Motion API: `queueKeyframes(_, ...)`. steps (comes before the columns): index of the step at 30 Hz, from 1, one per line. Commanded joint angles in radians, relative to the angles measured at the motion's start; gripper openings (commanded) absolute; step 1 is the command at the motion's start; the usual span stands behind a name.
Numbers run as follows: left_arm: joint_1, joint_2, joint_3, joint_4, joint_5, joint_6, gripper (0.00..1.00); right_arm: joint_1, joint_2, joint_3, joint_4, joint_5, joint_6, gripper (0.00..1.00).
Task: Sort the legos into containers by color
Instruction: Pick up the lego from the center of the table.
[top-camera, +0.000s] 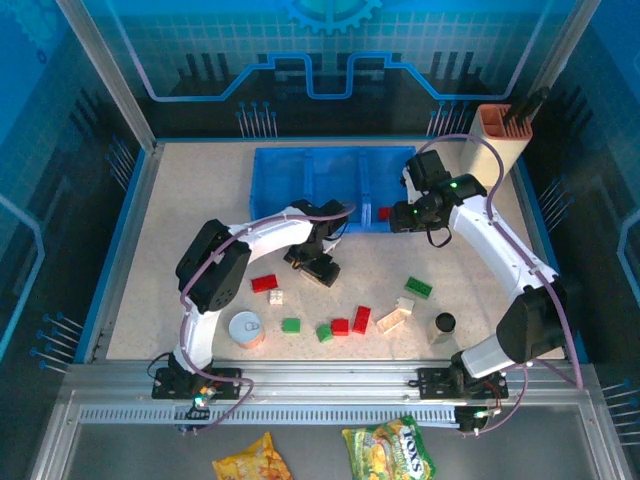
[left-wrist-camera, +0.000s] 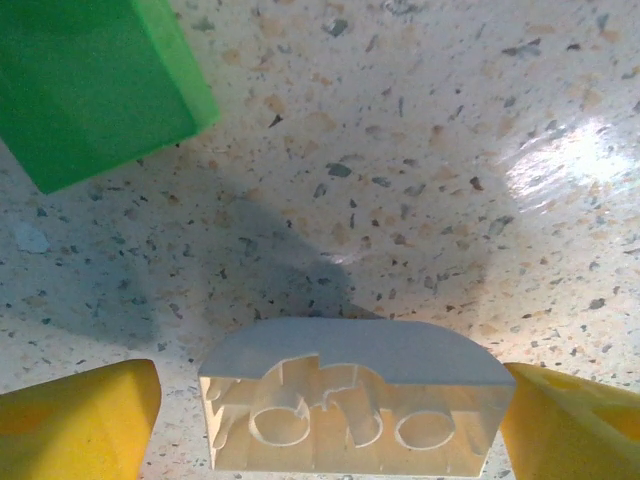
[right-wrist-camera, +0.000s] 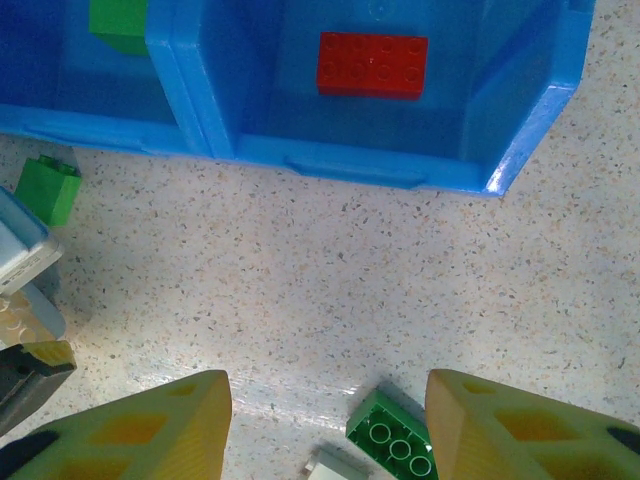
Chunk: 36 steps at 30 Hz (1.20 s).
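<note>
My left gripper (top-camera: 322, 268) hangs low over the table in front of the blue bin (top-camera: 300, 178), open around a cream brick (left-wrist-camera: 350, 400) between its yellow fingers (left-wrist-camera: 80, 420). A green brick (left-wrist-camera: 90, 80) lies just beyond it. My right gripper (top-camera: 400, 215) is open at the bin's right front corner, nothing between its fingers (right-wrist-camera: 150, 430). A red brick (right-wrist-camera: 372, 65) lies in the right compartment, a green one (right-wrist-camera: 118, 22) in the middle compartment. Loose on the table are red (top-camera: 264, 283), green (top-camera: 290, 325), cream (top-camera: 390, 320) and green (right-wrist-camera: 395, 435) bricks.
A round white-orange tin (top-camera: 246, 328) stands at the near left and a small black cylinder (top-camera: 444, 323) at the near right. The tall beige holder (top-camera: 492, 135) is at the back right corner. The bin's front wall (right-wrist-camera: 350, 160) lies just ahead of my right gripper.
</note>
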Motion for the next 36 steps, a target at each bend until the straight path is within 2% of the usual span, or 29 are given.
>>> queueKeyframes(1, -0.01, 0.011, -0.005, -0.017, 0.021, 0.012, 0.86, -0.015, -0.031, -0.006, -0.023, -0.024, -0.002, 0.55)
queueKeyframes(4, -0.014, 0.015, -0.009, -0.013, 0.028, 0.009, 0.82, -0.015, -0.034, -0.008, -0.024, -0.026, 0.0, 0.55)
queueKeyframes(19, -0.021, 0.021, -0.013, -0.021, 0.02, 0.009, 0.74, -0.016, -0.05, -0.006, -0.028, -0.024, -0.001, 0.54)
queueKeyframes(21, -0.021, 0.018, -0.013, -0.023, 0.02, 0.011, 0.7, -0.016, -0.05, -0.006, -0.029, -0.024, -0.003, 0.54)
queueKeyframes(30, -0.021, -0.025, -0.02, -0.02, -0.014, 0.001, 0.66, -0.016, -0.055, 0.007, -0.037, -0.021, -0.003, 0.54)
queueKeyframes(36, -0.017, -0.077, -0.028, -0.019, -0.05, -0.009, 0.67, -0.017, -0.059, 0.014, -0.044, -0.015, -0.004, 0.54)
